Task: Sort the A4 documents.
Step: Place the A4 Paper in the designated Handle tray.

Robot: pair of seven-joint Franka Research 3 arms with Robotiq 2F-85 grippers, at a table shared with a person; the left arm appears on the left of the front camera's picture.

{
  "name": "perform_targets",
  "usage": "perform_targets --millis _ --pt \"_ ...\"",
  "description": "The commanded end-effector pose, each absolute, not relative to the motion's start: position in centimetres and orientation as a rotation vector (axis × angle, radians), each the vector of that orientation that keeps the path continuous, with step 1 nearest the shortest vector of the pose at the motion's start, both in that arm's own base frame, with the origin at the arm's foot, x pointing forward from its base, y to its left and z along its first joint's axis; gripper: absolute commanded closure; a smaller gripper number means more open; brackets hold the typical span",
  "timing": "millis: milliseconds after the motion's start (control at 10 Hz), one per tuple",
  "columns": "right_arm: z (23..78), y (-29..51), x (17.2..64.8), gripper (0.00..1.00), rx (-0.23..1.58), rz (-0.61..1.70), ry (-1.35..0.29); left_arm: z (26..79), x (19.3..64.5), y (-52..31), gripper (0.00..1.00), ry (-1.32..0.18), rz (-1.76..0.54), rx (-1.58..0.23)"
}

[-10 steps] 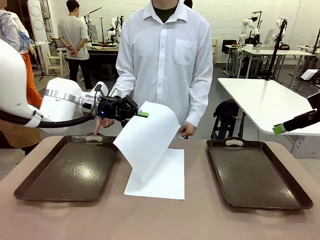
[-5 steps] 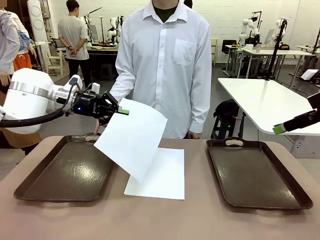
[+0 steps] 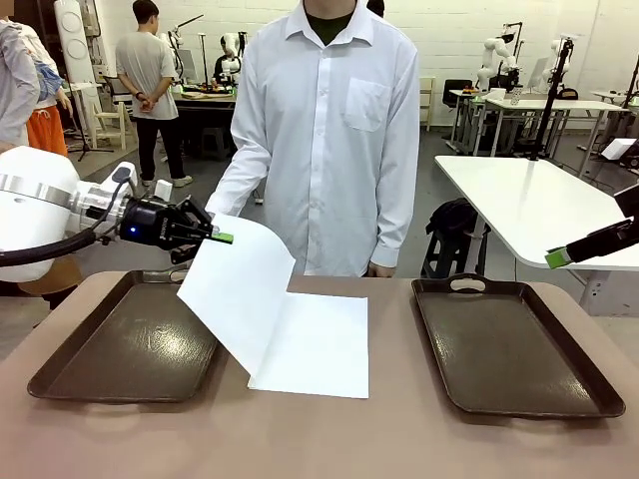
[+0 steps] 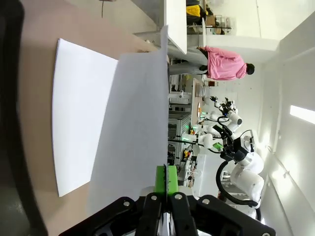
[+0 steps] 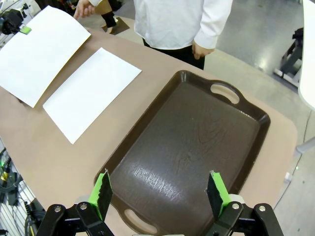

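Front view: I see the left gripper (image 3: 222, 238) clenched on the top corner of the lifted sheet (image 3: 240, 289). The paper hangs tilted below the fingertips. Its lower part covers one edge of the flat sheet (image 3: 319, 344) on the table (image 3: 329, 439); I cannot tell if they touch. The left tray (image 3: 120, 349) lies beneath the fingers. The right gripper (image 3: 557, 257) hovers above the right tray's (image 3: 509, 344) outer side.

Left wrist view: green pads (image 4: 161, 178) pressed shut on the lifted sheet's edge; flat sheet lies beyond the fingertips.

Right wrist view: fingers (image 5: 103, 191) released and spread wide, right tray straight ahead between them, both sheets off to the upper left
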State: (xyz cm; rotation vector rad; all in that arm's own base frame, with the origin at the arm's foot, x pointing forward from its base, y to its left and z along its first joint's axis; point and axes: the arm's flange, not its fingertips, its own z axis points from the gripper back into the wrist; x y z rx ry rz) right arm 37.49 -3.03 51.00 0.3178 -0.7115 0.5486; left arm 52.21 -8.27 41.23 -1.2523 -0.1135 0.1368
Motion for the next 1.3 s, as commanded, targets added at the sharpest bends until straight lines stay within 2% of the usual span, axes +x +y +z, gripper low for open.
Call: perform_targets --millis 0,300,800,1200 --pt "50.7 -3.1 37.7 0.0 0.333 0.556 -0.712 42.5 52.0 -6.0 0.99 -0.064 0.172 -1.234" --pt "50.7 -3.1 37.7 0.0 0.333 0.556 -0.712 43.0 51.0 -4.2 0.99 -0.011 0.203 -1.141" --pt "50.7 -3.1 37.7 0.0 0.333 0.556 -0.712 41.3 49.9 0.4 0.99 -0.077 0.318 -1.096" --pt "50.7 -3.1 37.7 0.0 0.333 0.556 -0.712 39.2 50.6 3.5 0.99 -0.049 0.286 -1.014"
